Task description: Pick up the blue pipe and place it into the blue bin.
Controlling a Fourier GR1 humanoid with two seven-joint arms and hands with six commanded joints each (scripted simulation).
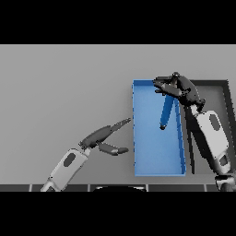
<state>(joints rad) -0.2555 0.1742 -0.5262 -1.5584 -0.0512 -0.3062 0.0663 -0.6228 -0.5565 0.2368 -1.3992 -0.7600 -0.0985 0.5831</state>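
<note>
You are looking down at a grey worktop where the right hand is reaching over the far end of the blue bin, its dark fingers curling round the upper end of the blue pipe. The pipe is showing as a slim, straight rod of a blue slightly deeper than the bin's floor, and it is hanging at a slight tilt, its top end lying under the fingers and its lower end, which is looking darker at the tip, pointing down and a little to the view's left. It is sitting within the bin's outline, in the far half and nearer the right wall than the left; you cannot tell from this view whether its lower tip is touching the bin floor or hanging clear of it. The bin itself is a long, shallow rectangular tray with thin upright walls, lying lengthwise away from you. Just beside it on the right a dark tray is lying partly under the right forearm. Your left hand is resting low over the worktop to the left of the bin, fingers stretching out straight toward the bin's left wall and thumb spreading apart below them, holding nothing.
</note>
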